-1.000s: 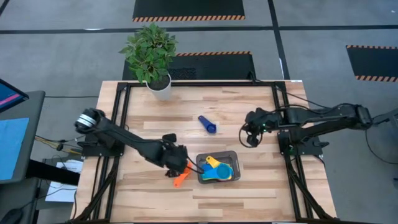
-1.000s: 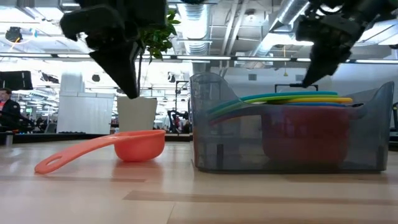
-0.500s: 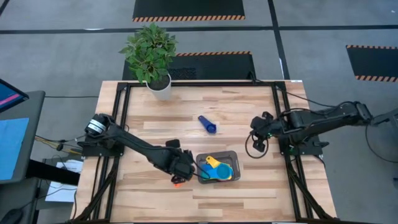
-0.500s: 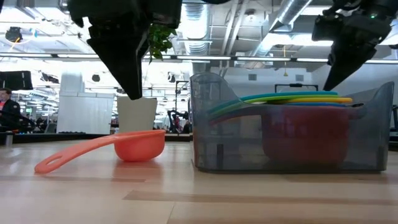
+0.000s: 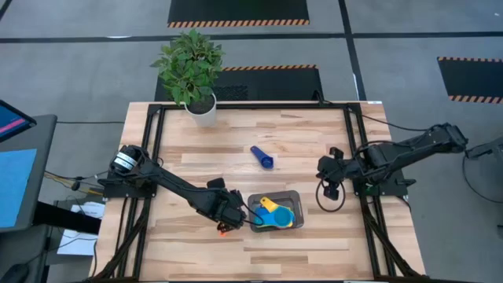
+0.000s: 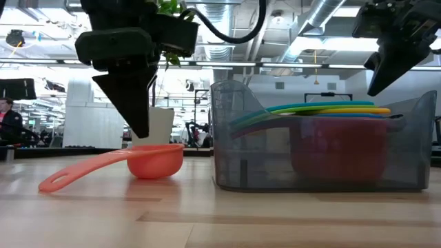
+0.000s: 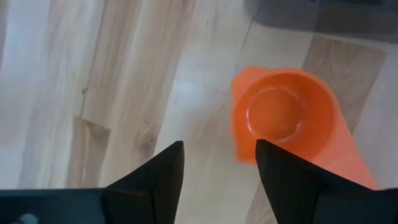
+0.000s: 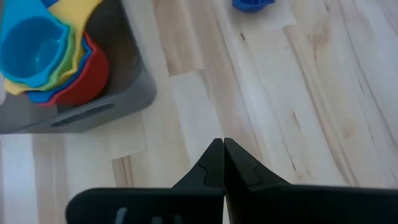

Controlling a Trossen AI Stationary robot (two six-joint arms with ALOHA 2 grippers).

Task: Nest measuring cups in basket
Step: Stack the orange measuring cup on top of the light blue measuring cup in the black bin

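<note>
— Work surface?
— Pale wooden table (image 5: 196,149) of jointed planks, visible grain, framed by black metal rails. Potted plant (image 5: 191,67) in a white pot at the far edge.

— Arms?
— Two dark jointed arms. Left gripper (image 5: 228,220) low over the table just beside the basket's left end, pointing down. Fingers (image 7: 158,177) spread apart, holding nothing, straddling bare wood next to the orange cup. Right gripper (image 5: 331,174) raised near the table's right rail, well apart from the basket; fingers (image 8: 214,165) pressed together, empty.

— Basket?
— Shallow rectangular tray (image 5: 295,196), dark grey, rounded corners, translucent-looking wall in the low view (image 6: 227,138). Near the front middle of the table.

— Contents?
— Nested stack of smooth plastic cups: red (image 8: 93,78) outermost, then a darker blue, green and yellow (image 8: 71,12), with a light blue cup (image 8: 31,53) innermost. Flat handles fanned over the rim in the low view.

— Loose cups?
— Orange cup (image 7: 283,118), round bowl, glossy, upright on the wood just left of the basket, apart from it; long flat handle (image 6: 76,172) tilted down toward the table. Mostly hidden under the left gripper from above. Dark blue cup (image 5: 262,156) alone at mid-table, beyond the basket, well apart from both grippers.
</note>
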